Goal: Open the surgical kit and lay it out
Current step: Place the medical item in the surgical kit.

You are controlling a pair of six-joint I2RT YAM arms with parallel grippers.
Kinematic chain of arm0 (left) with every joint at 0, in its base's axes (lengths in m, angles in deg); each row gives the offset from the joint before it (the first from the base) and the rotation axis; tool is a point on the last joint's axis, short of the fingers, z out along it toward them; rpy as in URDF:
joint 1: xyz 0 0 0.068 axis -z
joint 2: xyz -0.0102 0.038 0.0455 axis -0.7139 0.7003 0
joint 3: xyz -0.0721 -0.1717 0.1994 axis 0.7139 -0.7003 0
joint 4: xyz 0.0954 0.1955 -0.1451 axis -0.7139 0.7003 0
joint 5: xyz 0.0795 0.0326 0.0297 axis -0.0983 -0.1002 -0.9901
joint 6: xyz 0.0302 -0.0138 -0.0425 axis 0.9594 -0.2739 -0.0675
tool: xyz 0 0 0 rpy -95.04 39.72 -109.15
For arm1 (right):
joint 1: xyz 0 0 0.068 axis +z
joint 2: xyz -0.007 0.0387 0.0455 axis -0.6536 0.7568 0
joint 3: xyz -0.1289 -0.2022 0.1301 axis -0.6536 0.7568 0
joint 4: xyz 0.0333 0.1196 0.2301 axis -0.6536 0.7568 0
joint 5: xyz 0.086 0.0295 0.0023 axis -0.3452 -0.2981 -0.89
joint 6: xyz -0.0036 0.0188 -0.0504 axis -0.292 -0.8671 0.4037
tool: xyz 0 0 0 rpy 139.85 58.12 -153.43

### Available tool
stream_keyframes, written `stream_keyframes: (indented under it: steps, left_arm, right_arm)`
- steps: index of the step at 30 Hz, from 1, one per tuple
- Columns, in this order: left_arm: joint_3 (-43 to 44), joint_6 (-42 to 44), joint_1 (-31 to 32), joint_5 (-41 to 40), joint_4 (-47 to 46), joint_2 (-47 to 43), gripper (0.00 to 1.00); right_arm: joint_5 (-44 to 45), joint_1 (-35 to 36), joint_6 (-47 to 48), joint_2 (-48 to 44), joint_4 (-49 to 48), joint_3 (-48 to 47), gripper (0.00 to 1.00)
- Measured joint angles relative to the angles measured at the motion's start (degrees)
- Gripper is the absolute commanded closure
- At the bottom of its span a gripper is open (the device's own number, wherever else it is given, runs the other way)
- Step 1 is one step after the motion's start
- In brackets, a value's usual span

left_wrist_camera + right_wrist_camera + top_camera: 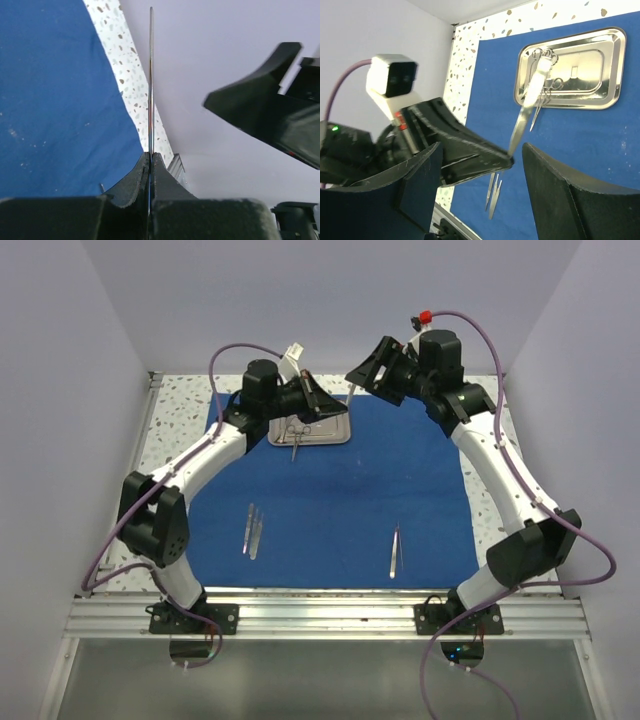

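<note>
Pinched shut in the left hand by its end, a slim steel tool is held over the far tray on the blue cloth; the right hand gapes empty. Such an end grip could slip, dropping it onto the scissors.

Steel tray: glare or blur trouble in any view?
Top external: even soft light, tray sharp, faint shadows only. Right wrist: tray mirror-bright with blown highlights; its own dark fingers look soft up close. Left wrist: slim steel tool in the left claw shows as a thin edge-on line; tray not in view.
</note>
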Motion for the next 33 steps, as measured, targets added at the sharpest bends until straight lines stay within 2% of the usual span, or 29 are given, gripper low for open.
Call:
stream_keyframes:
  steps: [12,18,20,22,24,25,27,28,30,31,33]
  left_arm:
    - [0.57,-2.93,0.00,2.47,-2.91,-2.93,1.00]
    - [0.57,-4.26,0.07,3.82,-3.28,-3.52,1.00]
    - [0.57,-4.61,0.07,4.24,-3.69,-3.82,1.00]
    - [0.57,-4.94,0.09,4.68,-4.22,-4.07,1.00]
    - [0.55,-5.09,0.11,4.68,-4.20,-4.15,1.00]
    - [0.44,-5.09,0.11,4.70,-4.13,-4.15,1.00]
    - [0.22,-5.22,0.66,4.79,-4.13,-4.15,1.00]
    - [0.20,-5.18,0.85,4.79,-4.09,-4.15,0.84]
    - [0.20,-4.33,0.74,4.83,-4.13,-4.26,0.46]
    - [0.20,-3.76,0.70,4.98,-3.87,-4.26,0.01]
    - [0.24,-2.58,0.61,4.81,-2.12,-4.35,0.00]
  right_arm:
    - [0.07,0.00,-0.28,0.26,-0.44,0.00,0.34]
    - [0.35,0.00,-0.70,2.32,-2.40,0.00,0.43]
    - [0.44,0.00,-0.83,3.43,-2.86,0.00,0.50]
    - [0.42,0.00,-0.94,4.39,-2.99,0.00,0.65]
    - [0.20,0.02,-1.42,4.87,-3.80,-0.02,0.83]
    - [-0.07,0.13,-2.34,4.90,-4.50,-0.09,0.97]
    - [-0.63,0.74,-2.93,4.90,-5.60,-0.46,1.00]
    - [-0.59,1.03,-2.71,4.85,-5.55,-0.61,1.00]
    - [-0.31,0.94,-2.36,4.79,-5.75,-0.76,1.00]
    - [0.04,0.85,-2.05,4.79,-5.35,-0.76,1.00]
    - [0.72,0.37,-0.66,4.79,-3.98,-0.74,1.00]
